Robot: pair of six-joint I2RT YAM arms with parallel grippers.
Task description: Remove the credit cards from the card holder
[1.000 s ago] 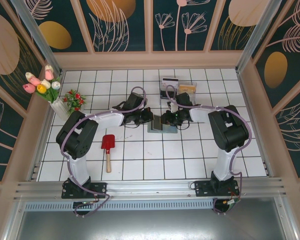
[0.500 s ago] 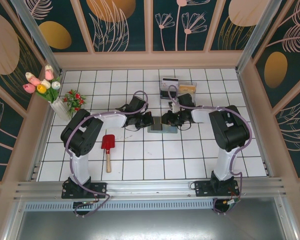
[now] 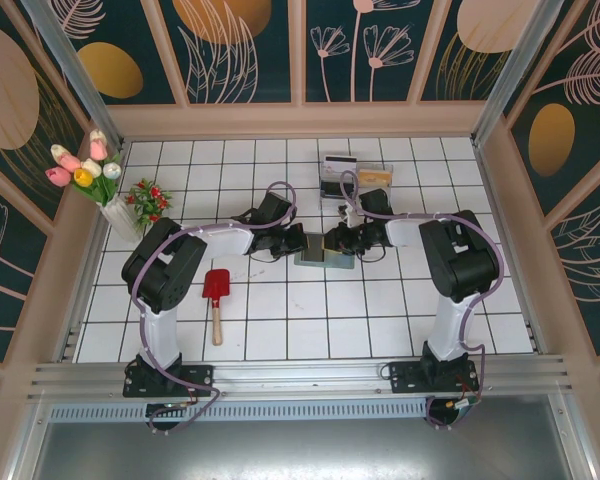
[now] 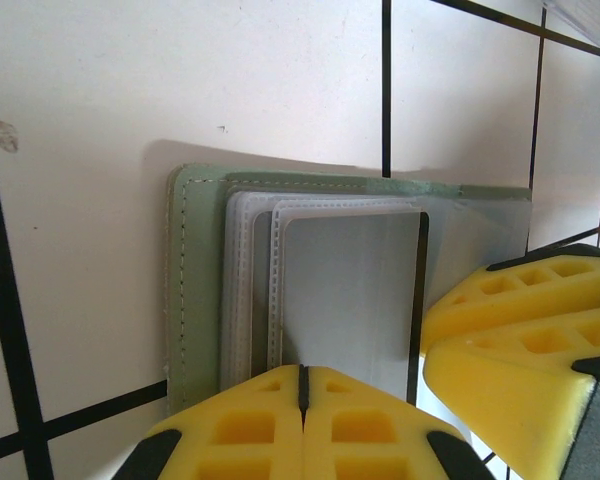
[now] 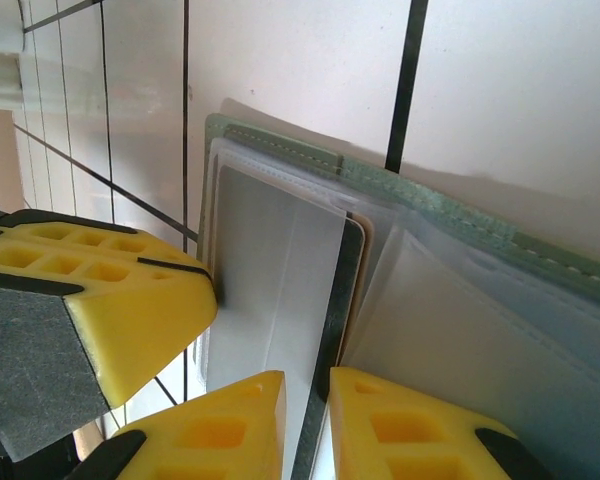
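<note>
Now right gripper point(image 5: 305, 425) narrower than second ago, jaws closing around dark edge of card point(image 5: 338, 310) sticking from holder point(image 5: 460, 235); grip not sure yet. Left gripper point(image 4: 302, 385) clenched, pressing holder's near edge flat on table point(image 3: 380, 310). Extraction probably starting. Two cards already lie behind point(image 3: 355, 172). Free tiles all around.

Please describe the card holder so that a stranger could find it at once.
On the white tiled table, look at the middle, between the two claws. The card holder lies open and flat there, grey-green with clear pockets inside, unlike the red shovel to its left.
</note>
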